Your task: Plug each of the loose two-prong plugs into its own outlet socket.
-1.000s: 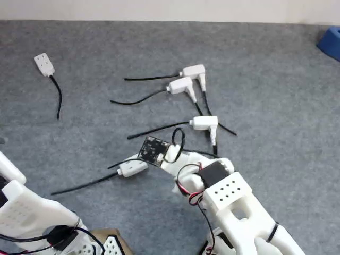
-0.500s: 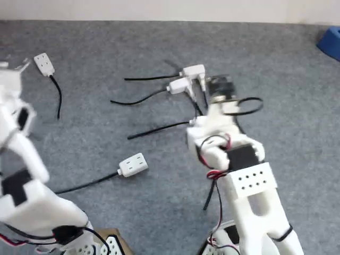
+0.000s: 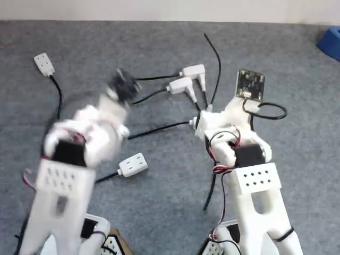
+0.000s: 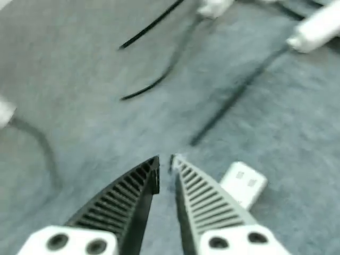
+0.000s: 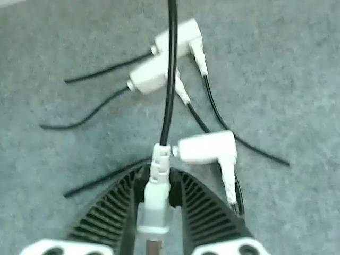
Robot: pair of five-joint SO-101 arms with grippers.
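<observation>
Off the grey tabletop (image 3: 297, 95) a plug (image 5: 153, 206) has been taken up in the right gripper (image 5: 157, 178). The narrow, empty left gripper (image 4: 164, 159) was brought near a socket (image 4: 243, 183).

Grey carpeted bench (image 3: 287, 95): one outlet socket (image 3: 44, 64) near the far left corner, a second socket (image 3: 133, 164) mid-bench, a plugged pair (image 3: 192, 71) beside another pair (image 3: 180, 85) toward the far edge, and a blue object (image 3: 330, 42) at the far right corner.

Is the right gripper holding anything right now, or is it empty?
Holding. The right gripper is shut on a white plug, clamped between its fingers, and the plug's black cord runs out ahead of it.
</observation>
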